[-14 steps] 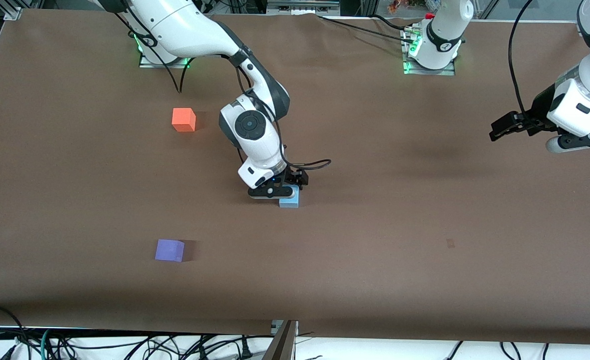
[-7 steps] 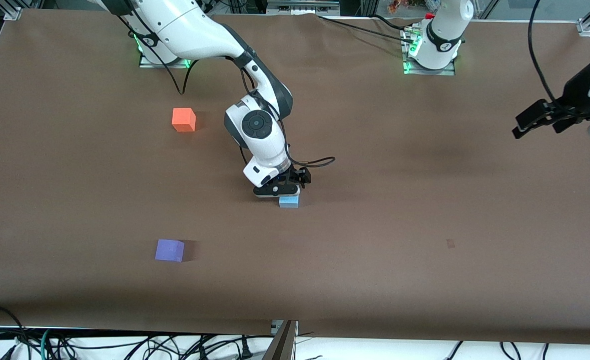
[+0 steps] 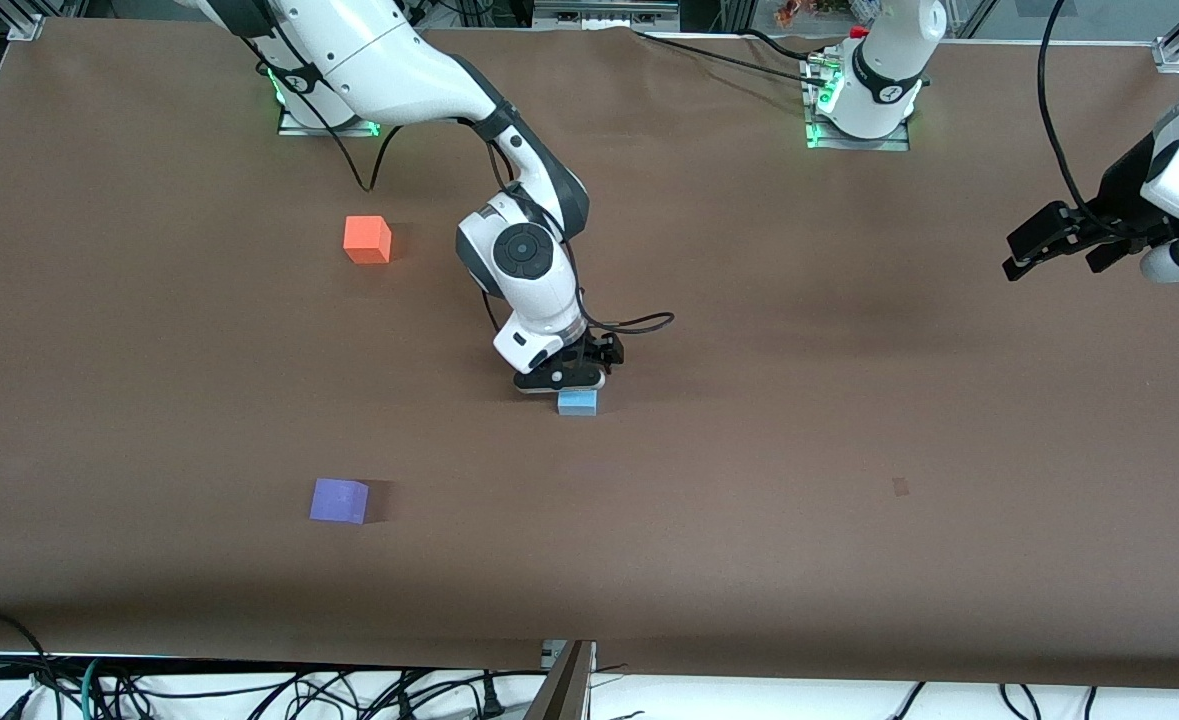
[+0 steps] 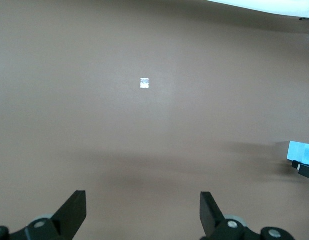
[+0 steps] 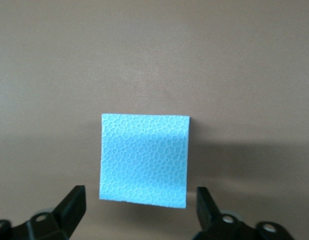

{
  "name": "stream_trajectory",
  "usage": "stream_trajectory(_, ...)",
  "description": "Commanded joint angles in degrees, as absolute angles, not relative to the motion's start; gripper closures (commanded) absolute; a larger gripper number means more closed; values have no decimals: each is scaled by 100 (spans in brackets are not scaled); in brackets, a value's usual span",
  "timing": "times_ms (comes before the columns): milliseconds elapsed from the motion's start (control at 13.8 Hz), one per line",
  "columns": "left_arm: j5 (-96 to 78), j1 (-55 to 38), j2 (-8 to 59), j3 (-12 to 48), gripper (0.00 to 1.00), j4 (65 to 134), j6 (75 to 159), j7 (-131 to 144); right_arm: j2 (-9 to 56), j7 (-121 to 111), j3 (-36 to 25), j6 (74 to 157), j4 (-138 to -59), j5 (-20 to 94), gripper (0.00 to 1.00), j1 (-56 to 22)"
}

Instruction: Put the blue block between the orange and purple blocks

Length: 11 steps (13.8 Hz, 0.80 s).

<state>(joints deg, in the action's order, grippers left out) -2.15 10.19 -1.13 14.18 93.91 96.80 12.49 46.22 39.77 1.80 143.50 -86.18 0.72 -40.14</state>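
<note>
From the front I am seeing the right gripper [image 3: 571, 381] hovering over the blue block [image 3: 577, 403], which is sitting on the bench [image 3: 749, 500] mid-table, toward the left arm's end from the orange block [image 3: 367, 240] and the purple block [image 3: 339, 501] — nothing is placed yet. The left wrist view is showing the left gripper [image 4: 142, 212] spread over bare bench, waiting. The right wrist view is showing the spread fingers [image 5: 74, 205] flanking the block untouched — grasp, carry and placement are remaining.

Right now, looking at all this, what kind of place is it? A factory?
More likely a robotics research lab: two arms bolted to a brown-covered table, foam cubes as test objects, like the blue block under the right gripper, and loose cables along the table's edge.
</note>
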Motion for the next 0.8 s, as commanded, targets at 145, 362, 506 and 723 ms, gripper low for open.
stream_trajectory(145, 26, -429, -62, 46, 0, 9264, 9580, 1301, 4720, 4069, 105, 14484, -8517, -62, 62, -4078)
stream_trajectory(362, 26, -431, -35, 44, 0, 9202, 9554, 1301, 4650, 4026, 9, 14467, -8508, -53, 71, -4061)
stream_trajectory(506, 26, -439, -26, 53, 0, 9193, 9545, 1301, 4579, 3956, -26, 14353, -8290, -53, 71, -3982)
stream_trajectory(723, 26, -413, -26, 44, 0, 9202, 9545, 1301, 4483, 3588, -88, 13345, -7815, -53, 71, -3718)
